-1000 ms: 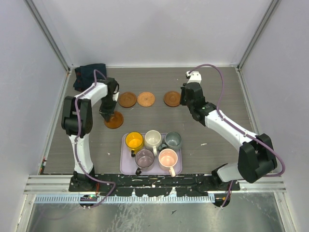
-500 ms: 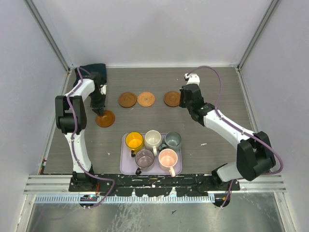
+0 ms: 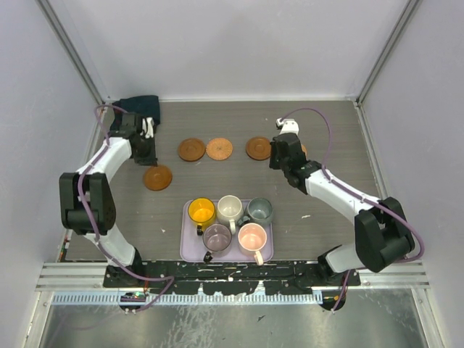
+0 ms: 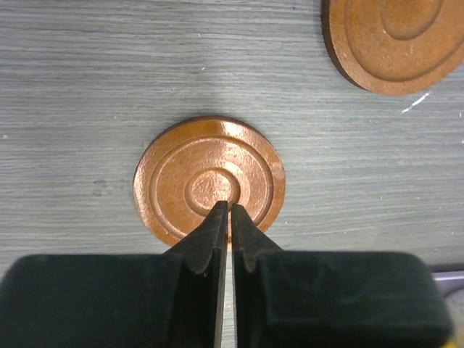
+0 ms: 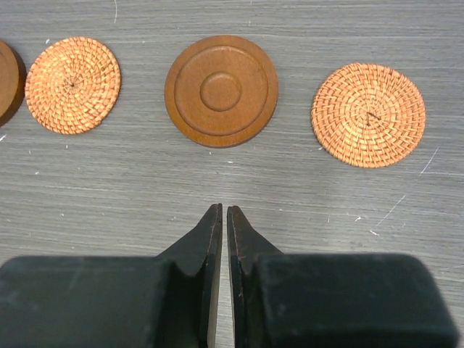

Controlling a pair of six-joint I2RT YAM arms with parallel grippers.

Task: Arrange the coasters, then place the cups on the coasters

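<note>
Five coasters lie on the table. An orange-brown ringed coaster (image 3: 157,177) (image 4: 209,181) sits alone at the left. My left gripper (image 3: 147,156) (image 4: 225,207) hovers just behind it, shut and empty. Four more form a back row: a dark wooden one (image 3: 191,149), a woven one (image 3: 219,148) (image 5: 72,85), a ringed wooden one (image 3: 257,148) (image 5: 221,90), and a woven one (image 5: 368,114) partly hidden by my right arm in the top view. My right gripper (image 3: 278,156) (image 5: 219,209) is shut and empty, on the near side of that row. The yellow (image 3: 201,211), cream (image 3: 230,207), grey-green (image 3: 259,211), mauve (image 3: 217,236) and pink (image 3: 252,236) cups stand together.
The cups stand on a lavender tray (image 3: 187,250) near the front middle. A dark folded cloth (image 3: 139,109) lies in the back left corner. Walls close the table on the left, back and right.
My left gripper slid the orange-brown coaster a little to the left, let go of it and drew up toward the back wall, then shut again. The right arm barely shifted.
</note>
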